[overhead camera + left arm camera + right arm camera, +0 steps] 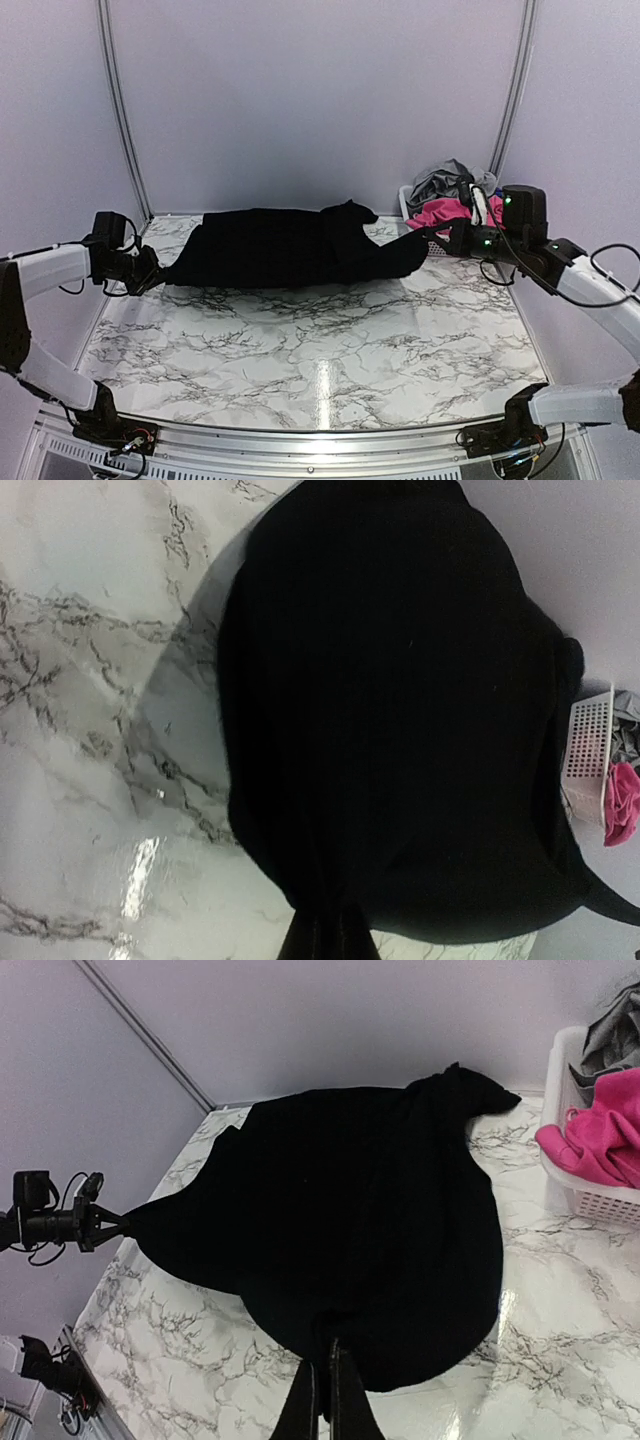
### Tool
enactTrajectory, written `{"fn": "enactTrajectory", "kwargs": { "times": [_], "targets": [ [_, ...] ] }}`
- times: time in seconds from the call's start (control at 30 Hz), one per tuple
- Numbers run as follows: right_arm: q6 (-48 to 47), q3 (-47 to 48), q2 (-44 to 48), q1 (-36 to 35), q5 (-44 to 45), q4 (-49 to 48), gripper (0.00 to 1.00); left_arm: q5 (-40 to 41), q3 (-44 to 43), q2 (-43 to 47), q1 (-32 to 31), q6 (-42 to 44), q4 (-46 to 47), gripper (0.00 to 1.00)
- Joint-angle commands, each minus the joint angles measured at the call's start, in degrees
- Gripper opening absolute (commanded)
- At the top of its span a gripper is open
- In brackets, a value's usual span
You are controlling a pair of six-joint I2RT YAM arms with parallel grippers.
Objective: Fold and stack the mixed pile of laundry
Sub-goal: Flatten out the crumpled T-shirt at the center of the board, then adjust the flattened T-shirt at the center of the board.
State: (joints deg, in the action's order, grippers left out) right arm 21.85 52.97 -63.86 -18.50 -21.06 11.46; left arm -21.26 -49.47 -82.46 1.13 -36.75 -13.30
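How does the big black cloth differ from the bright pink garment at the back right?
The large black cloth is stretched long across the table; the bright pink garment lies bunched in the white lattice basket. The left gripper and right gripper pinch the black cloth's ends; no gripper holds the pink one. Black shows far larger. Both are soft fabric.
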Motion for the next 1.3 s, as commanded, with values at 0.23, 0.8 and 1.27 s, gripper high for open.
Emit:
{"fn": "enactTrajectory", "kwargs": {
  "times": [0.23, 0.8, 1.27],
  "targets": [
    [11.24, -9.11, 16.26, -19.91, 5.0, 24.59, 0.0, 4.64, 16.59, 27.53, -0.71, -1.98, -27.33, 0.05],
    [1.96, 3.16, -0.8, -20.57, 6.51, 25.23, 0.89, 9.1, 1.87, 26.69, -0.72, 1.64, -30.26, 0.78],
    [-6.38, 26.71, -44.48, -7.75, 3.17, 8.83, 0.6, 9.43, -25.01, -21.77, -7.28, 6.13, -14.0, 0.32]
  ]
}}
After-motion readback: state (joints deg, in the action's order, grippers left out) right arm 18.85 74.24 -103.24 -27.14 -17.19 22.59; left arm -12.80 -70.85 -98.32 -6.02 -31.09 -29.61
